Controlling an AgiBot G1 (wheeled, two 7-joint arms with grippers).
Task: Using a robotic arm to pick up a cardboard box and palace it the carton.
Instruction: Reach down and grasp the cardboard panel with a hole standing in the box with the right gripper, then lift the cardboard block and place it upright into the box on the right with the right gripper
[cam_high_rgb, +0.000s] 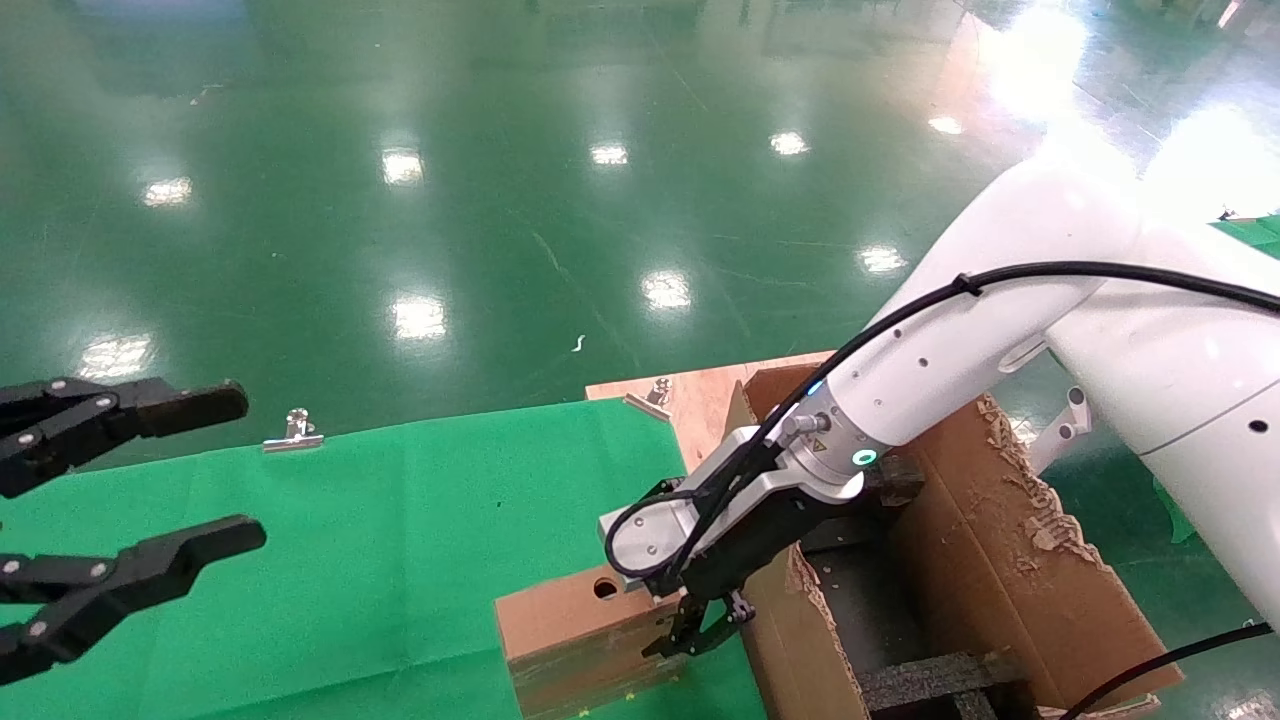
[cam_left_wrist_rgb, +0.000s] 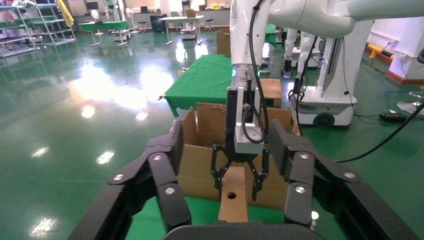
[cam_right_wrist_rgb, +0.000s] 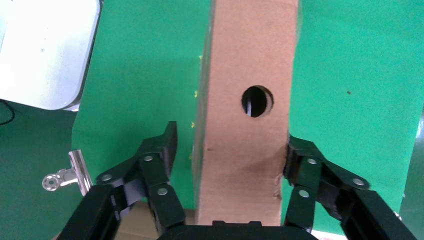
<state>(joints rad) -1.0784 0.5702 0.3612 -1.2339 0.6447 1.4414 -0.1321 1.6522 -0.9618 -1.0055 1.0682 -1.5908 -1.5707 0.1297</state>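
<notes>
Green cloth (cam_high_rgb: 400, 560): covers the table.
Left gripper (cam_high_rgb: 150, 480): parked off the left edge, claw spread wide, empty.
Cardboard box (cam_high_rgb: 580, 630): on edge near the cloth's right edge, beside the carton (cam_high_rgb: 1000, 570).
Right gripper (cam_high_rgb: 697, 634): straddles the box, one finger touching, one clear — not yet clamped.

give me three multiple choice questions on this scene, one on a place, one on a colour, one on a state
1. Where does the cardboard box stand?
A. on the green cloth beside the carton
B. inside the carton
C. on the floor

2. What colour is the ring light on the right arm's wrist?
A. red
B. green
C. yellow

3. How is the right gripper set?
A. shut flat
B. open, fingers either side of the box
C. holding a clip

Answers:
1 A, the box rests on the cloth next to the carton.
2 B, the ring glows green.
3 B, one finger sits apart from the box's side.
</notes>
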